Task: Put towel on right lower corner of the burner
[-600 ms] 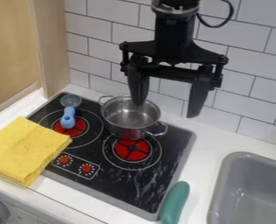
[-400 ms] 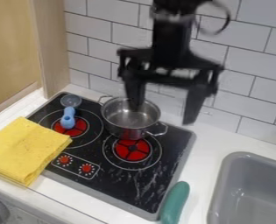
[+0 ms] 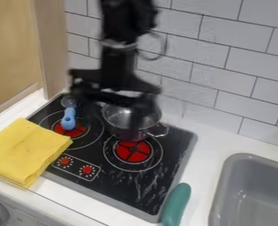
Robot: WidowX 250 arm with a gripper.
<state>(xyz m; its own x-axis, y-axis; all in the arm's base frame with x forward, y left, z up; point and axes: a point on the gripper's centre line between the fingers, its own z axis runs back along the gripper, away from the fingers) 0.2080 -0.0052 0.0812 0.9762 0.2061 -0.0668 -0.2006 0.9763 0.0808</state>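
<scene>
The gripper [image 3: 111,128] hangs in the upper left of the frame, blurred, its two fingers spread apart with nothing pinched between them. It is over the back part of the black stove [image 3: 138,190] and hides part of the metal pot [image 3: 129,117], which stands toward the stove's back edge with one handle pointing to the lower right. The yellow towel [image 3: 26,150] lies folded at the left of the frame, partly on the stove's left side and partly on the white counter [image 3: 58,192]. Just beyond its upper edge, a blue utensil [image 3: 69,119] with a round end rests across the left red burner ring, close below the gripper. The other red burner [image 3: 133,151] is near the middle, in front of the pot. At the bottom of the frame, a long green thing [image 3: 177,205] lies along the stove's right edge, by its lower corner, crowding that spot. A grey sink [image 3: 232,176] fills the lower right, and white wall tiles [image 3: 223,66] rise behind.
</scene>
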